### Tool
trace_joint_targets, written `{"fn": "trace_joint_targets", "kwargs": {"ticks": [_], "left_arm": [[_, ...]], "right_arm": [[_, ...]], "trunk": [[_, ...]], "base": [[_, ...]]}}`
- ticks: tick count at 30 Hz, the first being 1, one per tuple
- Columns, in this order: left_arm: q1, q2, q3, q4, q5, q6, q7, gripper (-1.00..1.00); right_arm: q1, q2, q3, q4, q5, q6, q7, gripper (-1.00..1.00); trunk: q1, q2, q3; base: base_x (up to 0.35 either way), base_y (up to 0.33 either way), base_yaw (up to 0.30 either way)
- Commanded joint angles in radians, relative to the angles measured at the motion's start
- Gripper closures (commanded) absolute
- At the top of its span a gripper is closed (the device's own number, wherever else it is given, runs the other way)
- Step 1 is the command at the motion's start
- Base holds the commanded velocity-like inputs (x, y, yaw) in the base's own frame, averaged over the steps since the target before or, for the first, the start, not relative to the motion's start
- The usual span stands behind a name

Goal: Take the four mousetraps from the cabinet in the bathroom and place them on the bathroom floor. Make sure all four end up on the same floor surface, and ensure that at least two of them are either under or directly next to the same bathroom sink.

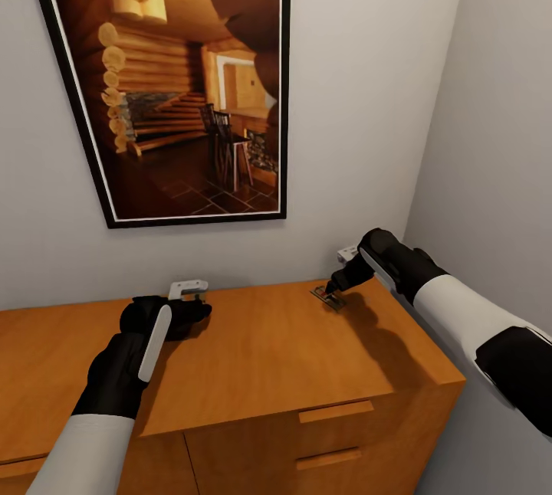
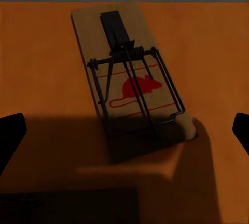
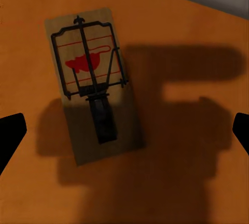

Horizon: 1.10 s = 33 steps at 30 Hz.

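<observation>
One mousetrap [image 2: 129, 78], a tan board with dark wire and a red mouse mark, lies flat on the orange-brown cabinet top [image 1: 261, 349]. My left gripper [image 2: 124, 135] hovers over it, open, with its dark fingertips [image 2: 10, 135] wide on either side. In the head view the left gripper [image 1: 198, 311] is near the back of the top. A second mousetrap [image 1: 328, 297] lies at the back right. My right gripper [image 1: 335, 288] hangs just above it, open. In the right wrist view that mousetrap [image 3: 91, 104] lies between the spread fingertips [image 3: 241, 130].
A large framed picture [image 1: 184, 81] of a log interior hangs on the wall behind the cabinet. A side wall [image 1: 498, 135] closes in at the right. Drawer fronts with slim handles [image 1: 336, 411] face me below the top.
</observation>
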State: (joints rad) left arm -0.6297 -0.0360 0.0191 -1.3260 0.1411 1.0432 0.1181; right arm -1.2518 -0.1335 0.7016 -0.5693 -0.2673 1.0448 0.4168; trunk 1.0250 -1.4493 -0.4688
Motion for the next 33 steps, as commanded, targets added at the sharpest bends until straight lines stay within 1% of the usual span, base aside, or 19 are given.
{"fn": "trace_joint_targets", "kwargs": {"ticks": [1,24,25,26,33], "left_arm": [[-0.001,-0.001,0.001,-0.001,0.011,0.004,0.01,-1.0],[-0.001,-0.001,0.002,-0.001,0.014,0.004,0.009,-1.0],[-0.002,0.005,0.007,-0.007,0.019,-0.001,0.011,-1.0],[-0.002,0.005,0.01,-0.012,0.02,-0.001,0.011,-1.0],[-0.002,0.006,0.01,-0.038,0.02,0.0,0.011,-1.0]], "right_arm": [[-0.002,-0.001,0.007,-0.001,-0.007,0.002,-0.002,-1.0],[-0.002,-0.001,0.006,-0.003,-0.007,0.002,-0.007,-1.0],[-0.003,0.004,0.0,-0.008,-0.012,0.002,-0.008,-1.0],[-0.003,0.006,-0.001,-0.008,-0.016,0.002,-0.009,-1.0],[-0.003,0.006,-0.001,-0.006,-0.016,0.002,-0.01,-1.0]], "trunk": [[0.0,-0.001,-0.001],[0.0,-0.001,-0.001],[0.0,-0.001,-0.001],[0.0,-0.001,-0.001],[0.0,-0.001,-0.001]], "base": [[0.0,0.0,0.0],[0.0,0.0,0.0],[0.0,0.0,0.0],[0.0,0.0,0.0],[0.0,0.0,0.0]]}}
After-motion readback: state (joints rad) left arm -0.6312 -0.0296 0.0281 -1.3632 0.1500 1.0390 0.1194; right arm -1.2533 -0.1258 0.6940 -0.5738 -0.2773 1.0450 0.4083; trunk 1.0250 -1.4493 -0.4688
